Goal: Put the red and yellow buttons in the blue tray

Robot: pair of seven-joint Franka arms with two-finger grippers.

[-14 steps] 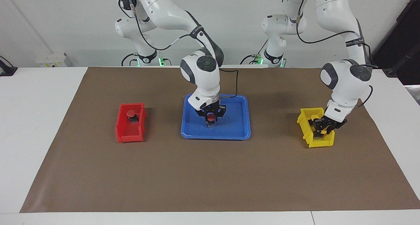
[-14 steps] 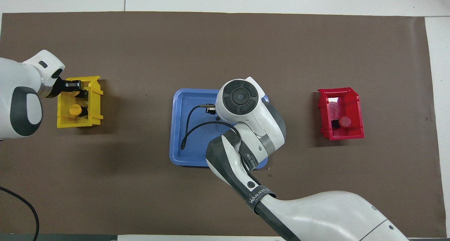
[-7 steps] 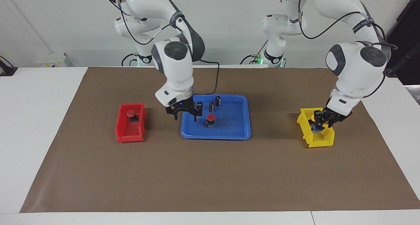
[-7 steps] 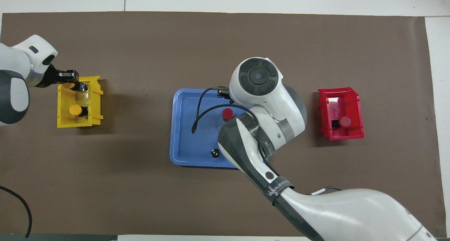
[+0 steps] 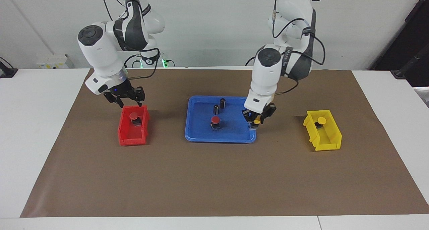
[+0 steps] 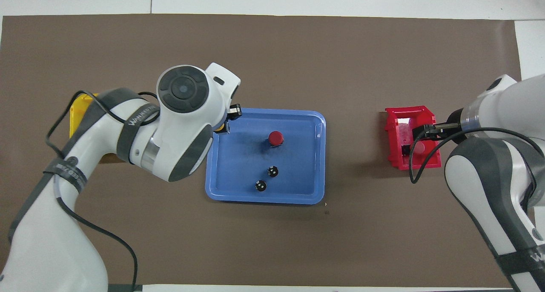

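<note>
The blue tray (image 5: 234,131) (image 6: 238,164) lies mid-table. One red button (image 5: 215,120) (image 6: 275,138) stands in it. My left gripper (image 5: 257,120) (image 6: 223,127) is shut on a yellow button (image 5: 256,122) and holds it just over the tray's edge toward the left arm's end. A second yellow button (image 5: 321,120) sits in the yellow bin (image 5: 330,136). My right gripper (image 5: 124,101) (image 6: 425,132) is open and empty above the red bin (image 5: 132,136) (image 6: 396,132), which holds the second red button (image 5: 134,115).
Two small dark cylinders (image 5: 216,108) (image 6: 273,171) stand in the tray, nearer to the robots than the red button. In the overhead view the left arm hides most of the yellow bin (image 6: 76,109). A brown mat (image 5: 214,176) covers the table.
My right gripper let go of the red button in the tray and moved over the red bin. My left gripper lifted a yellow button from the yellow bin and carried it to the tray's edge.
</note>
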